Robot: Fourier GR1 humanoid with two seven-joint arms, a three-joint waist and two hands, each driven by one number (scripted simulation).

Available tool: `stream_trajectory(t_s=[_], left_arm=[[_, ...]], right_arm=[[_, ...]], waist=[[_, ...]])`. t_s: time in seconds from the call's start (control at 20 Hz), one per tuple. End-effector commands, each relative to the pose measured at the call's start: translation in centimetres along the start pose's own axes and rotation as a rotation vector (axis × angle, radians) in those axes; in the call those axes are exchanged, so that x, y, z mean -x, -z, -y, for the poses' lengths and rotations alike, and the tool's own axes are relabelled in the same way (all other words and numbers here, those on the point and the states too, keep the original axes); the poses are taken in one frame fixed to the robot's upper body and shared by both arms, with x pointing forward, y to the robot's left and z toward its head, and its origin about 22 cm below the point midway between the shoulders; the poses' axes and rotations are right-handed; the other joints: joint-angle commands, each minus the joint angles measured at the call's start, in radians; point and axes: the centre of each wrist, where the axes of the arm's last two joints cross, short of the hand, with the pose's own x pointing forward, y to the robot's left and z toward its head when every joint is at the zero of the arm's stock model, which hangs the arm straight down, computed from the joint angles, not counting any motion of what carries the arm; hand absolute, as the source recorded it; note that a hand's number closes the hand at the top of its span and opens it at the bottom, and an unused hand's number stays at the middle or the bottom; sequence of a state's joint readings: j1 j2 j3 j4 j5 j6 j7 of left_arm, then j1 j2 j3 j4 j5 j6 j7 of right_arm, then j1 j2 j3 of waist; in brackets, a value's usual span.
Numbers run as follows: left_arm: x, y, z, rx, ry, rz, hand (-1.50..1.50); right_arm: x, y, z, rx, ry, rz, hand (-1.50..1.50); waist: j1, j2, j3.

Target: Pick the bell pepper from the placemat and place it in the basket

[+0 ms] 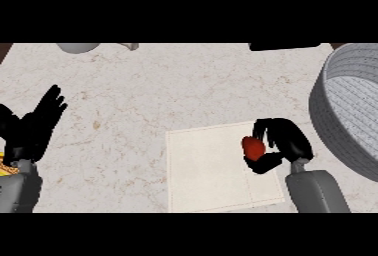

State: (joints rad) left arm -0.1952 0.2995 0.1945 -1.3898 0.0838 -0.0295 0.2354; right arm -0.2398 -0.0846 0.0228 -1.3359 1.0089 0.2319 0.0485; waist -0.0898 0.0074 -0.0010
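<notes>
A small red bell pepper [252,148] sits at the right side of the pale square placemat [207,170]. My right hand [284,140] curls round the pepper, fingers over its top and thumb under it. The grey woven basket [347,100] stands at the right edge of the counter, just right of that hand. My left hand [37,125] rests open at the left edge, fingers up.
A grey rounded object [77,47] and a small grey piece [129,46] lie at the counter's far edge. A black object [284,46] sits at the far right. Something yellow [6,167] shows behind my left forearm.
</notes>
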Motion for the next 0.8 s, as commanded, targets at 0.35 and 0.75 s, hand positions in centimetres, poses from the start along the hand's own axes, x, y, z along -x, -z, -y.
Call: stream_trajectory(t_s=[0.35, 0.75], left_arm=[[-0.9, 0.3, 2.4, 0.113, 0.02, 0.036, 0.0], [-1.4, 1.3, 3.5, 0.133, 0.014, 0.054, 0.0]], right_arm=[[-5.9, 3.8, 10.8, 0.854, 0.462, -0.438, 1.5], [-13.6, 7.7, 16.1, 1.146, 0.395, -0.668, 1.5]], waist=[[0.159, 0.01, 0.0], [0.157, 0.014, -0.005]])
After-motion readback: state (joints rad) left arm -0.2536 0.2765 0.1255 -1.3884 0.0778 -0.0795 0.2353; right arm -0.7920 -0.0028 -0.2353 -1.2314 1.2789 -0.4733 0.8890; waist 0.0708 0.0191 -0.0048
